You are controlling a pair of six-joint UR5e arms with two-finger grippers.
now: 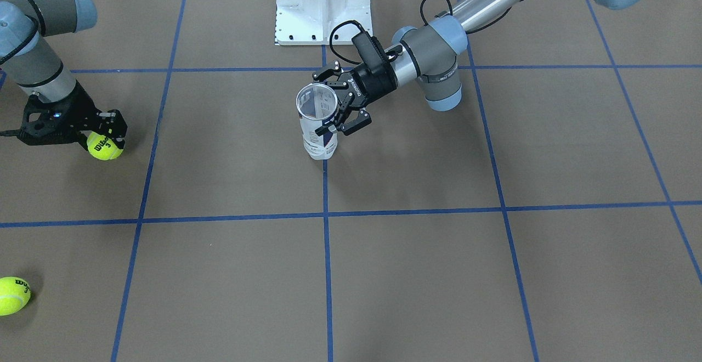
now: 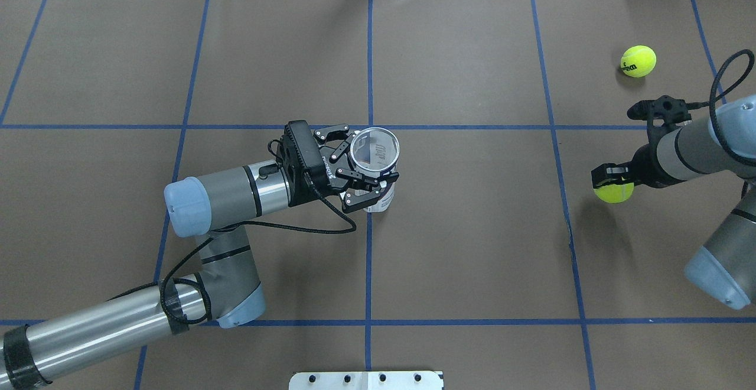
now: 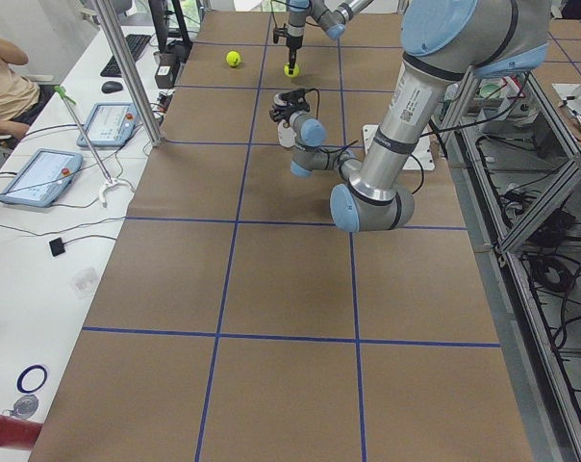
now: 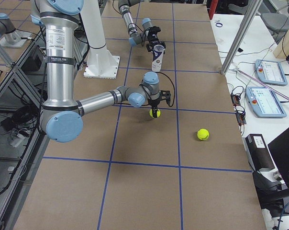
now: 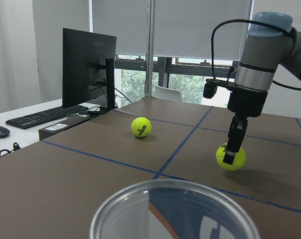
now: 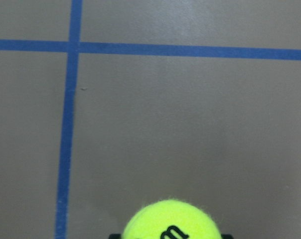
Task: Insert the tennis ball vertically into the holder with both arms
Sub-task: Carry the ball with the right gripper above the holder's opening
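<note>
Felt makes the tennis ball [image 1: 104, 148] grippy, light and springy. The right pincer [image 1: 107, 136] pinches it across its middle from above, so you should need only a modest squeeze. The holder [image 1: 318, 134] stands upright inside the left pincer [image 2: 361, 168], whose fingers are closed on its wall just under the rim (thin clear plastic, probably slick and easily dented). Hold it there gently, because the rim likely stiffens that part. The ball is well off to that pincer's side.
</note>
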